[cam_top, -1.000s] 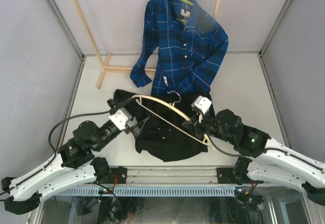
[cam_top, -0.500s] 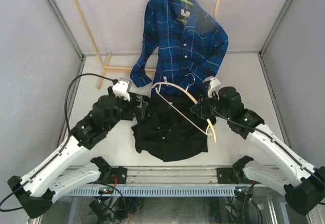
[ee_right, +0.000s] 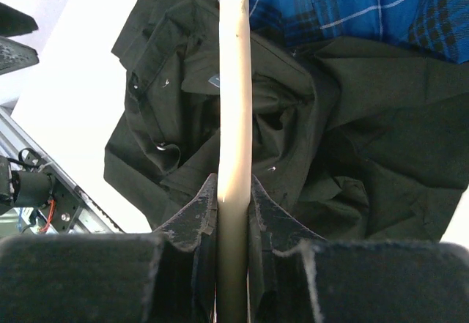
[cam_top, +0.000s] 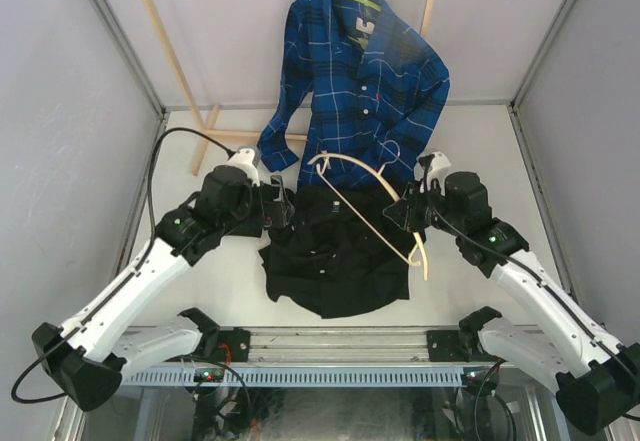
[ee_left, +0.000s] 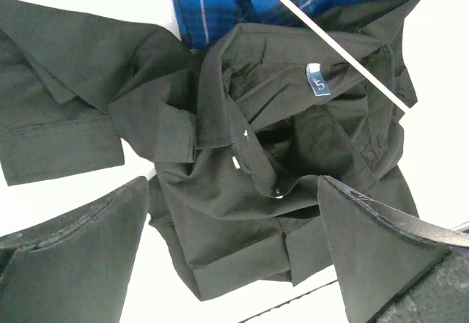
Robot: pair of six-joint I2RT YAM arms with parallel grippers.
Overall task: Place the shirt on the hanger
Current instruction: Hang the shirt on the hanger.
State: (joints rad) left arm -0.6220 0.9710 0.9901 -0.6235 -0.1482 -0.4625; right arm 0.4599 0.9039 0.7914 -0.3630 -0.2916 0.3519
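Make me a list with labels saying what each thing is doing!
shirt: black, crumpled on the table, not on the hanger
hanger: cream wood, held across the shirt
right gripper: shut on the hanger
left gripper: open, pointed at the shirt's collar, holding nothing
plaid shirt: blue, hanging at the back

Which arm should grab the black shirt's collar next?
Left. The right gripper is shut on the hanger; the left gripper is open and empty above the shirt, near its collar.
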